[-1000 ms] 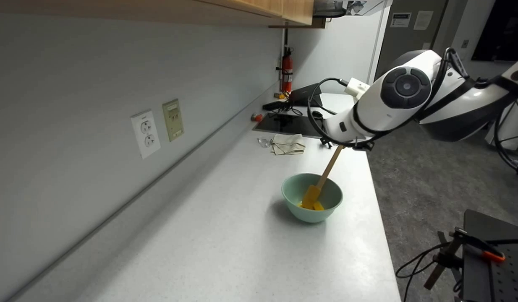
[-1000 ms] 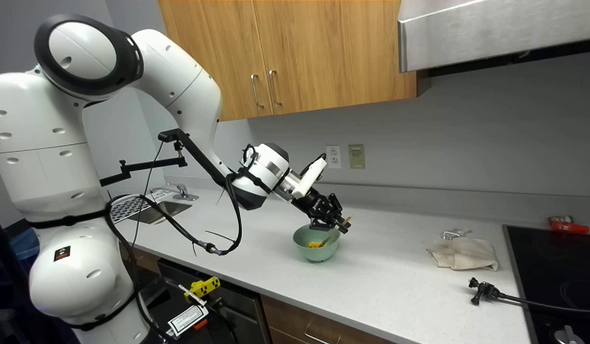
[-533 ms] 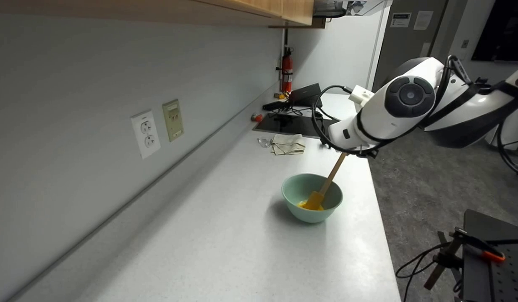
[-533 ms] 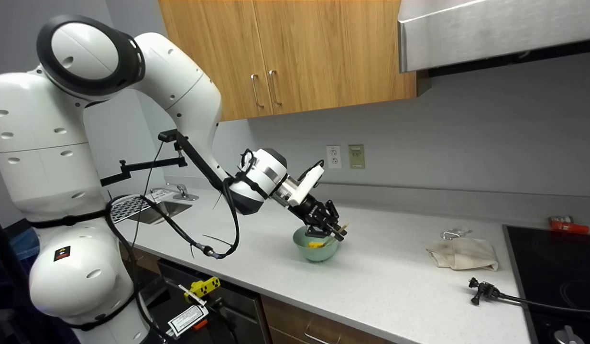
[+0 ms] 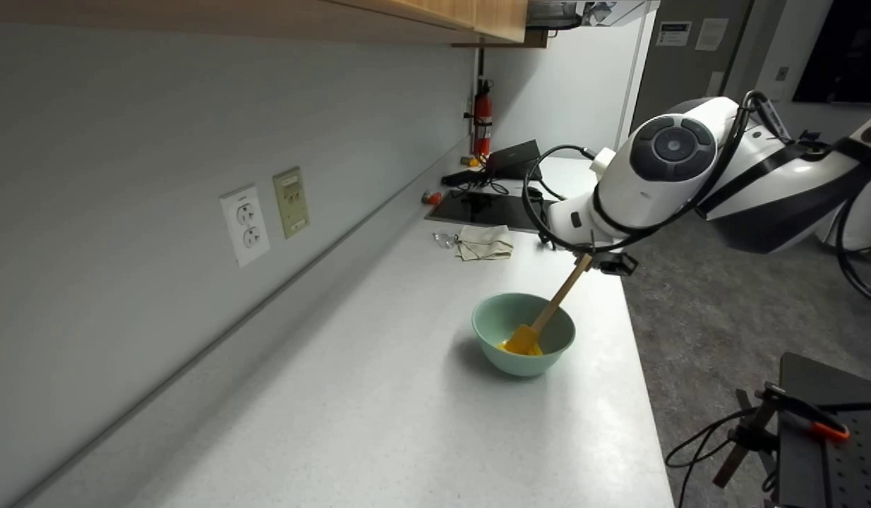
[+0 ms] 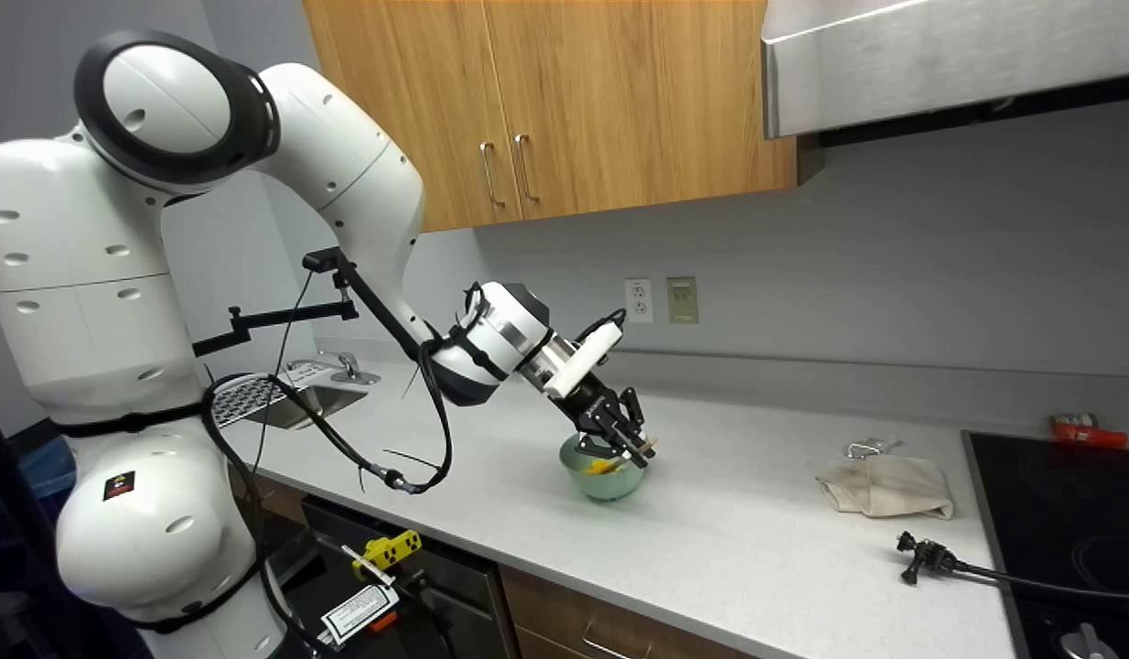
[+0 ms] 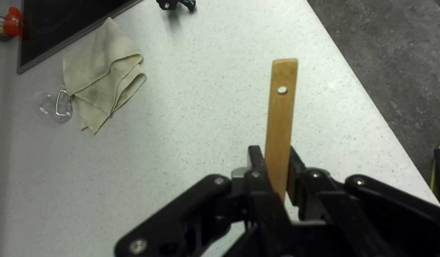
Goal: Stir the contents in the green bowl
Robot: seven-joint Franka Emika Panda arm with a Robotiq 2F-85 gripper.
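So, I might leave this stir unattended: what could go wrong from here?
The bowl might slide or tip: it stands on the counter with nothing visible bracing it, and the spatula slants down into it. The spatula could twist or slip, since the gripper pinches only its flat wooden handle. Some of the contents might go unmixed: yellow shows on either side of the spatula's head.

Spatula hdl [image 7: 281, 125] seen as smooth wood, towel [image 7: 103, 76] as matt cloth, cooktop [image 5: 486, 212] as glossy; bowl [image 5: 518, 363] smooth, mat'l can't be confirmed @ this res.
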